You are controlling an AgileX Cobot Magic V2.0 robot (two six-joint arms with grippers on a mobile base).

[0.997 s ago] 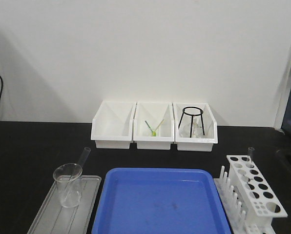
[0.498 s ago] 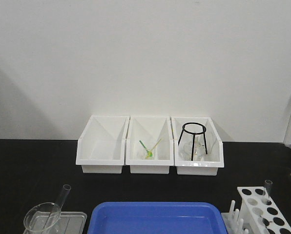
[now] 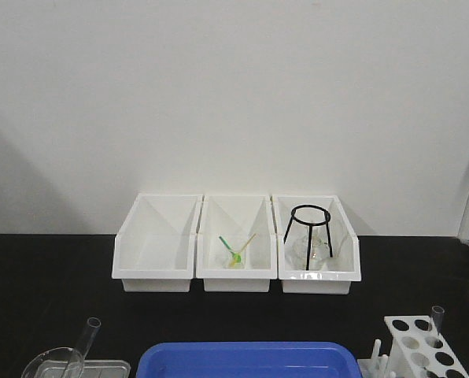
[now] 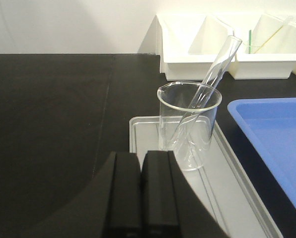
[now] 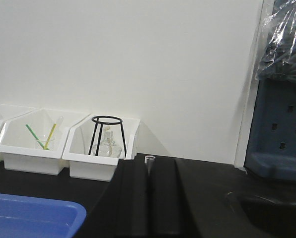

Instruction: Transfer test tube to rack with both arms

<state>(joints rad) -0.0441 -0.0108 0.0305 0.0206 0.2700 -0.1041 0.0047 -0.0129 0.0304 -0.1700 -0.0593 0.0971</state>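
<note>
A clear test tube (image 4: 213,77) leans in a glass beaker (image 4: 189,126) that stands on a grey tray (image 4: 232,198). My left gripper (image 4: 140,154) is shut and empty, just short of the beaker. In the front view the tube (image 3: 86,335) and the beaker rim (image 3: 49,364) show at the bottom left. The white rack (image 3: 419,346) is at the bottom right with another tube (image 3: 437,317) standing in it. My right gripper (image 5: 149,166) is shut and empty. That tube's rim (image 5: 149,158) peeks up beyond its fingertips. Neither gripper shows in the front view.
A blue tray (image 3: 246,361) lies between the beaker and the rack. Three white bins (image 3: 236,272) stand at the back by the wall; the right one holds a black wire stand (image 3: 309,232). A dark blue unit (image 5: 282,124) stands at the far right.
The front view has moved closer and higher: the bins look larger, and the beaker, blue tray and rack have slid down to the bottom edge. Nothing on the table has moved.
</note>
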